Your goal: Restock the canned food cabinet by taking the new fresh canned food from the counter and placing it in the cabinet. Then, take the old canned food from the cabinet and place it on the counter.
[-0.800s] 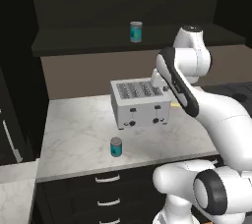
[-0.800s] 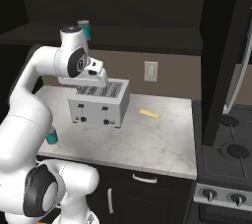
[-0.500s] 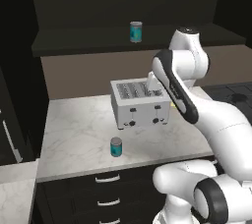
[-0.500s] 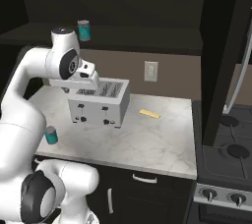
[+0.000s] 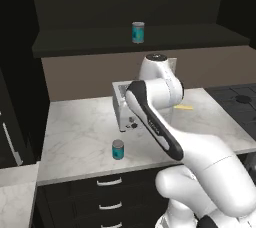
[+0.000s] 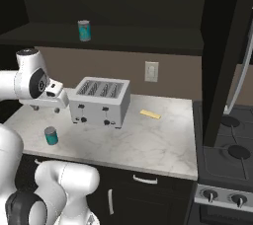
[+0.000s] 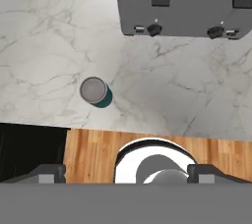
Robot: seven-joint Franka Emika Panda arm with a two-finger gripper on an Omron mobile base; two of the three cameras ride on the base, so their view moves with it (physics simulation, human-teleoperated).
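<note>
Teal can (image 7: 95,92) stands near the counter's (image 7: 44,31) front edge; spread claw (image 7: 126,173) hovers above, presumably lining up a grasp.

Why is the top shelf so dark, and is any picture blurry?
Left base view: the cabinet sits in deep shade, but its teal can stands out. Right base view: the counter is evenly lit. Hand view: sharp, with a soft shadow beside the counter can.
</note>
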